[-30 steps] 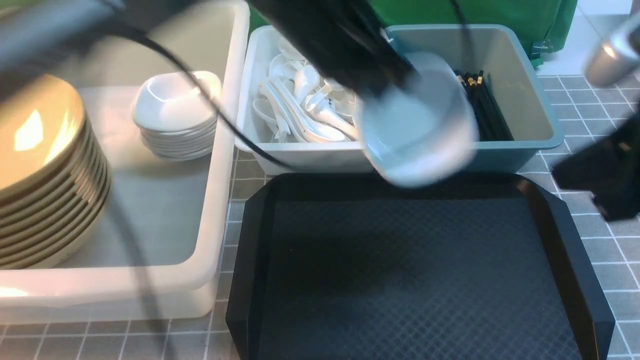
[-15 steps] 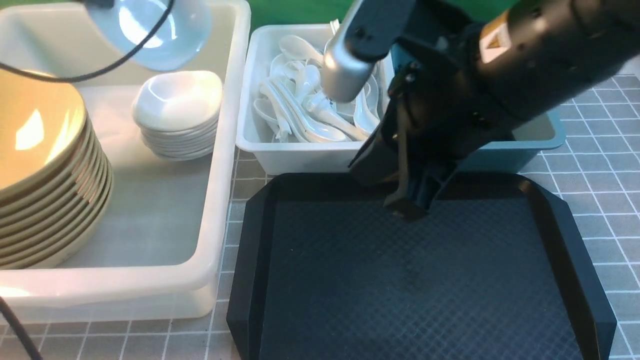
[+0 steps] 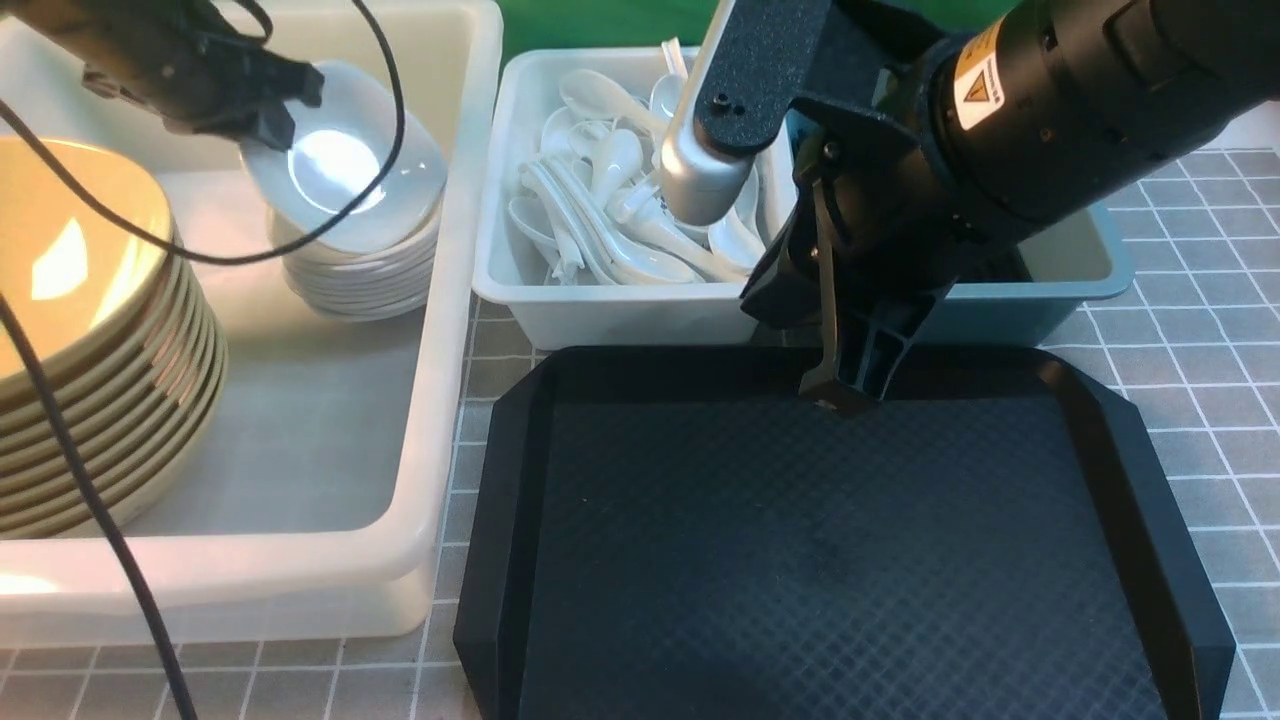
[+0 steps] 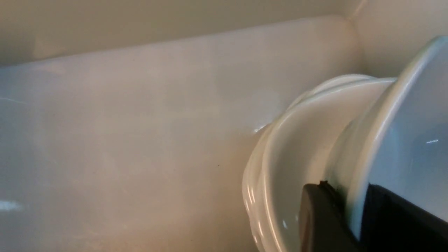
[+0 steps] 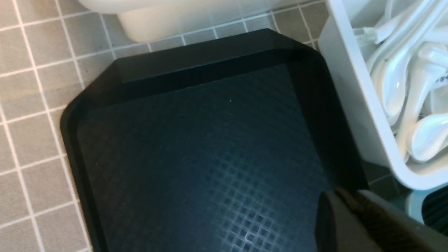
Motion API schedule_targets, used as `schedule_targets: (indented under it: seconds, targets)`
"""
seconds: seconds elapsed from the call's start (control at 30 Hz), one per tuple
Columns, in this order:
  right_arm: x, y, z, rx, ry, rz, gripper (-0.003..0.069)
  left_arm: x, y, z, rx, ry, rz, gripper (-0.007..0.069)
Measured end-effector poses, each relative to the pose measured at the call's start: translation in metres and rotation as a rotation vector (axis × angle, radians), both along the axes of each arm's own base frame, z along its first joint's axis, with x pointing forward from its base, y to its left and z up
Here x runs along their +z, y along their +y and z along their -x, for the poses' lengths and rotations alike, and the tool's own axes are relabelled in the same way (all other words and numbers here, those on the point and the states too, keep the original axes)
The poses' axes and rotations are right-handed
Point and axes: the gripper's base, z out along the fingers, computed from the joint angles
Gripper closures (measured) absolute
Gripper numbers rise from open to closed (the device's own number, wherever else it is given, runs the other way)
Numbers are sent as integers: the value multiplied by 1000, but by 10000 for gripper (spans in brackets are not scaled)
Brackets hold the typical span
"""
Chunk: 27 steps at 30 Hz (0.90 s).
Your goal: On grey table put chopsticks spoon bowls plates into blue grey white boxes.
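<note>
My left gripper is opening around the rim of a white bowl, tilted just over the stack of white bowls in the big white box. In the left wrist view the bowl sits between my fingers beside the stack. My right gripper is shut and empty over the far edge of the black tray. White spoons fill the small white box. The blue box is mostly hidden by my right arm.
A tall stack of cream plates stands at the left of the big white box. The black tray also shows in the right wrist view, with the spoon box beside it. Grey tiled table surrounds everything.
My left gripper carried the bowl from over the tray to the left and lowered it onto the bowl stack. My right arm swung in from the right to the tray's far edge.
</note>
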Motion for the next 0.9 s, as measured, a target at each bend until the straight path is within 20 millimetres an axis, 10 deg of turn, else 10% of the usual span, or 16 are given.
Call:
schedule_targets:
  seconds: [0.2, 0.4, 0.77, 0.9]
  targets:
    - [0, 0, 0, 0, -1, 3, 563, -7, 1, -1, -37, 24, -32, 146]
    - [-3, -3, 3, -6, 41, 31, 561, 2, 2, 3, -43, 13, -60, -33]
    - [-5, -4, 5, -26, 81, 46, 561, 53, 0, 29, -46, -69, -66, 21]
    - [-3, -5, 5, -43, 86, 37, 561, 96, -2, 58, -32, -130, -60, 293]
